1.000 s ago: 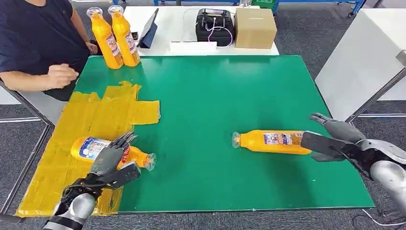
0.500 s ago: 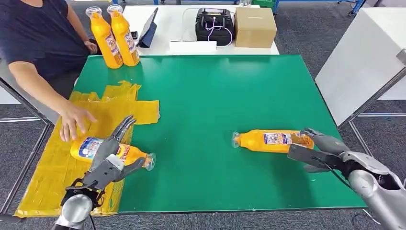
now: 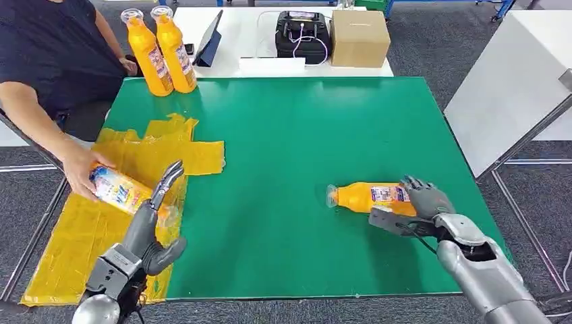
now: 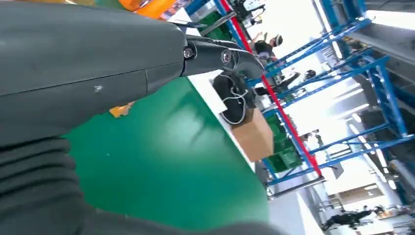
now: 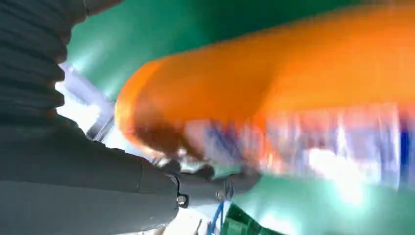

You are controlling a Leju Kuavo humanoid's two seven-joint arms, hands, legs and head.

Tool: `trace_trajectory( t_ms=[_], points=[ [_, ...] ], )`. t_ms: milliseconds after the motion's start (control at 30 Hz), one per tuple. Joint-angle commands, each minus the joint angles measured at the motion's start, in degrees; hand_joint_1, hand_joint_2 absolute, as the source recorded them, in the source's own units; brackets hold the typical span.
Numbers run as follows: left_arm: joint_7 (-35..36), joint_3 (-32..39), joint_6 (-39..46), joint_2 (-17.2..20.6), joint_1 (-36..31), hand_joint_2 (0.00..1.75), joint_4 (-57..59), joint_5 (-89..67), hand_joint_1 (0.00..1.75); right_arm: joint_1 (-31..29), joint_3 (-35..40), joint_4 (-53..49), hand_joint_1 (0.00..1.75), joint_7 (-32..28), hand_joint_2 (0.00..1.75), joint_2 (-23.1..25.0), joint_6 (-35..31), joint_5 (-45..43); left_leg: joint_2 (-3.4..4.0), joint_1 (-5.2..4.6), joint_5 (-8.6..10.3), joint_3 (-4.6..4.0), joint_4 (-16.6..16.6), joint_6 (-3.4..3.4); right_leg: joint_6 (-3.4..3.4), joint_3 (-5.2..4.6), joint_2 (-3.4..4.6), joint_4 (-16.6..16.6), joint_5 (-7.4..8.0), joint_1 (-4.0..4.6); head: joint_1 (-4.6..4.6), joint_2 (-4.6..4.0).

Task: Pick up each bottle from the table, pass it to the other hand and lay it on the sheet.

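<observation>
At left a person's hand grips a bottle above the yellow sheet, the left hand beside it spread and empty, while lower right the right hand cups a lying orange bottle, grasp unclear.

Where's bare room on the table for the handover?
Open green mat runs from the yellow sheet across to the lying bottle under the right hand. Crowded: sheet's left side, where a person lifts a bottle beside the left hand.
</observation>
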Motion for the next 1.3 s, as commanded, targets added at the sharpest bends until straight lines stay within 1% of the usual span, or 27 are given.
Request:
trace_trajectory(
  t_ms=[33, 100, 133, 167, 200, 233, 267, 333, 500, 533, 600, 667, 733, 767, 800, 833, 867, 900, 967, 1000, 1033, 1067, 1100, 1167, 1233, 1267, 1300],
  points=[
    [-0.69, -2.33, -0.86, -0.65, -4.05, 1.75, 4.16, 1.7, 0.0, -4.43, 6.89, 22.9, 0.0, -5.39, 1.75, 5.54, 4.63, 1.24, 0.11, 0.06, -0.01, 0.24, -0.09, -0.05, -0.03, 0.26, 0.04, -0.17, 0.03, 0.07, 0.0, 0.0],
    [-0.84, -3.15, -0.94, -0.76, -5.76, 1.75, 5.92, 2.17, 0.0, -4.31, 8.37, 24.45, 0.02, -7.05, 1.75, 3.88, 5.98, 1.2, 0.26, 0.09, -0.01, 0.43, -0.11, -0.05, -0.03, 0.4, 0.09, -0.23, 0.03, 0.1, 0.02, 0.0],
    [-1.0, -3.68, -0.91, -0.65, -6.75, 1.75, 6.98, 2.44, 0.0, -4.35, 9.22, 25.43, 1.75, -8.48, 1.75, 2.93, 8.02, 0.57, 0.28, 0.05, -0.02, 0.45, -0.07, -0.05, -0.02, 0.36, 0.11, -0.15, 0.03, 0.05, 0.02, 0.0],
    [-0.72, -4.26, -1.08, -1.27, -8.52, 1.75, 7.03, 3.08, 0.0, -4.71, 10.11, 25.18, 1.75, -8.99, 1.75, 3.21, 8.41, 0.98, 0.1, 0.08, 0.05, 0.57, -0.16, -0.07, -0.03, 0.54, -0.09, -0.29, 0.05, 0.08, 0.0, 0.0],
    [0.2, -4.52, -1.07, -1.61, -9.26, 1.75, 6.9, 3.22, 0.0, -4.92, 10.24, 25.02, 1.75, -8.75, 1.75, 3.53, 8.76, 0.93, 0.23, 0.09, -0.12, 0.73, -0.05, -0.14, -0.04, 0.28, 0.1, -0.21, 0.0, 0.09, 0.0, 0.0],
    [1.41, -5.12, -0.73, -1.1, -9.51, 1.75, 6.62, 3.38, 0.0, -4.54, 10.36, 23.99, 1.75, -7.59, 1.75, 3.07, 9.7, 0.27, 0.18, 0.16, -0.07, 0.74, -0.09, -0.17, -0.07, 0.11, 0.02, -0.32, 0.1, 0.15, 0.04, 0.0],
    [1.12, -4.7, -0.09, -0.62, -8.38, 1.75, 6.97, 3.32, 0.0, -3.99, 9.79, 23.81, 1.75, -7.54, 1.75, 2.19, 9.38, -0.56, 0.27, 0.14, -0.29, 0.99, -0.07, -0.19, -0.11, 0.26, 0.18, -0.3, -0.02, 0.12, 0.02, 0.0],
    [0.13, -4.66, -0.2, -0.32, -8.39, 1.75, 7.03, 4.09, 0.0, -4.44, 9.98, 23.2, 1.75, -7.5, 1.75, 2.07, 9.59, -1.1, 0.21, 0.11, -0.3, 1.33, -0.15, -0.23, -0.15, 0.6, 0.1, -0.37, -0.07, 0.1, 0.04, 0.0],
    [-0.69, -3.98, 0.17, 0.34, -6.47, 1.75, 7.2, 4.21, 0.0, -4.07, 9.21, 22.8, 1.75, -6.9, 1.75, 1.29, 9.24, -2.32, 0.13, 0.13, -0.17, 1.46, -0.26, -0.18, -0.13, 0.82, 0.03, -0.53, 0.01, 0.13, 0.02, 0.0],
    [-1.17, -4.08, -0.28, 0.09, -6.96, 1.75, 7.28, 4.91, 0.0, -4.3, 9.2, 22.76, 1.75, -6.86, 1.75, 1.84, 8.87, -2.4, 0.18, 0.1, -0.22, 1.55, -0.19, -0.12, -0.1, 0.89, 0.11, -0.45, -0.04, 0.1, 0.02, 0.0],
    [1.45, -3.4, -1.11, -0.56, -5.92, 1.75, 5.95, 7.2, 0.0, -4.22, 5.39, 21.53, 1.75, -4.26, 1.75, 4.29, 6.98, -5.87, 0.21, 0.13, -0.28, 1.56, -0.11, -0.11, -0.1, 0.92, 0.19, -0.39, -0.06, 0.13, 0.02, 0.0],
    [2.64, -1.5, -3.0, -0.39, -2.29, 1.75, 4.32, 12.16, 0.0, -2.47, 0.67, 16.53, 1.75, -2.59, 1.75, 5.98, 3.14, -9.84, 0.25, 0.12, -0.23, 1.53, -0.19, -0.12, -0.11, 0.9, 0.22, -0.48, -0.01, 0.12, 0.02, 0.0],
    [4.96, 1.53, -7.43, -0.96, 2.75, 1.75, 1.62, 22.04, 0.0, 1.2, -4.91, 3.61, 1.75, 0.13, 1.75, 9.47, -2.8, -13.26, 0.48, 0.12, -0.29, 1.57, -0.23, -0.13, -0.11, 0.92, 0.44, -0.49, 0.0, 0.12, 0.02, 0.0],
    [5.35, 2.58, -8.56, -1.22, 4.97, 0.0, 0.38, 25.3, 0.0, 3.04, -7.29, -2.77, 1.75, 0.49, 1.75, 11.51, -3.62, -16.7, 0.64, 0.11, -0.34, 1.55, -0.17, -0.13, -0.11, 0.97, 0.62, -0.41, 0.0, 0.11, 0.0, 0.0],
    [5.84, 3.34, -10.44, -1.37, 6.88, 1.75, -0.55, 29.58, 0.0, 5.31, -9.27, -10.98, 1.75, -0.23, 1.75, 13.95, -3.7, -22.58, 0.94, 0.12, -0.35, 1.48, -0.24, -0.16, -0.14, 1.31, 0.87, -0.47, 0.07, 0.13, 0.02, 0.0],
    [5.79, 3.37, -10.94, -1.17, 7.67, 1.75, -1.09, 29.83, 0.0, 6.13, -8.53, -14.81, 1.75, 2.53, 1.75, 13.9, -3.1, -23.36, 0.81, 0.12, -0.42, 1.5, -0.1, -0.14, -0.11, 1.44, 0.77, -0.33, -0.01, 0.15, 0.02, 0.0],
    [5.74, 3.4, -11.06, -1.18, 7.77, 1.75, -1.11, 29.92, 0.0, 6.29, -8.29, -15.67, 1.75, 3.24, 1.75, 13.82, -3.03, -23.63, 1.03, 0.1, -0.43, 1.43, -0.1, -0.18, -0.14, 1.25, 0.95, -0.27, 0.0, 0.13, 0.02, 0.0],
    [5.74, 3.34, -11.07, -1.28, 7.65, 1.75, -1.03, 29.95, 0.0, 6.5, -8.26, -16.03, 1.75, 3.38, 1.75, 13.6, -3.04, -23.75, 0.89, 0.07, -0.41, 1.3, -0.04, -0.15, -0.12, 1.14, 0.82, -0.19, -0.02, 0.1, 0.06, 0.0],
    [5.09, 3.47, -10.69, -2.17, 7.44, 1.75, -1.22, 29.98, 0.0, 8.65, -10.59, -18.93, 1.75, -1.1, 1.75, 15.82, -4.44, -29.84, 0.83, 0.07, -0.36, 1.05, -0.05, -0.18, -0.15, 0.84, 0.72, -0.17, -0.02, 0.1, 0.0, 0.0],
    [4.21, 3.2, -9.32, -2.71, 7.68, 1.75, -1.85, 27.0, 0.0, 10.07, -10.11, -21.97, 1.75, -1.9, 1.75, 16.68, -5.01, -30.4, 0.83, 0.08, -0.34, 0.88, -0.06, -0.22, -0.18, 0.68, 0.7, -0.16, -0.02, 0.11, -0.04, 0.0],
    [4.62, 2.66, -9.19, -3.43, 8.11, 1.75, -2.32, 26.89, 0.0, 12.56, -8.76, -26.97, 1.75, -3.02, 1.75, 17.84, -5.76, -30.52, 0.54, 0.02, -0.27, 0.73, -0.04, -0.16, -0.11, 0.54, 0.45, -0.11, -0.05, 0.04, -0.11, 0.0],
    [5.16, 2.11, -9.45, -3.44, 8.36, 1.75, -2.45, 27.3, 0.0, 13.58, -6.68, -29.68, 1.75, -2.63, 1.75, 18.09, -6.51, -28.99, 0.49, 0.09, -0.27, 0.68, -0.02, -0.19, -0.13, 0.54, 0.37, -0.12, -0.1, 0.11, 0.02, 0.0],
    [5.28, 1.66, -9.52, -3.62, 8.57, 1.75, -2.45, 27.65, 0.0, 14.19, -4.8, -31.46, 1.75, -1.99, 1.75, 18.39, -6.54, -28.98, 0.22, 0.12, -0.21, 0.59, -0.02, -0.16, -0.11, 0.5, 0.24, -0.13, -0.12, 0.11, -0.02, 0.0],
    [4.38, 1.11, -9.05, -4.2, 8.84, 1.75, -2.71, 27.25, 0.0, 14.5, -1.12, -33.12, 1.75, -2.02, 1.75, 19.09, -7.2, -28.38, 0.19, 0.2, -0.19, 0.45, -0.02, -0.15, -0.1, 0.47, 0.23, -0.14, -0.09, 0.2, 0.02, 0.0],
    [4.39, 0.25, -9.46, -4.6, 9.39, 1.75, -3.16, 27.82, 0.0, 14.57, 1.89, -33.79, 1.75, -2.39, 1.75, 19.87, -8.6, -26.88, 0.42, 0.15, -0.24, 0.48, -0.06, -0.17, -0.1, 0.44, 0.41, -0.12, -0.09, 0.15, 0.0, 0.0],
    [4.45, -0.32, -9.63, -4.61, 9.55, 1.75, -3.42, 27.64, 0.0, 14.37, 3.32, -33.78, 1.75, -2.11, 1.75, 20.11, -8.66, -27.05, 0.64, 0.17, -0.37, 0.7, -0.11, -0.22, -0.13, 0.63, 0.55, -0.2, -0.16, 0.18, 0.0, 0.0],
    [4.55, -0.87, -9.7, -4.69, 9.67, 1.75, -3.47, 27.75, 0.0, 14.15, 4.66, -33.71, 1.75, -1.93, 1.75, 20.15, -8.61, -27.24, 0.47, 0.18, -0.23, 0.37, -0.04, -0.2, -0.1, 0.33, 0.36, -0.11, -0.08, 0.18, 0.0, 0.0]
  ],
)
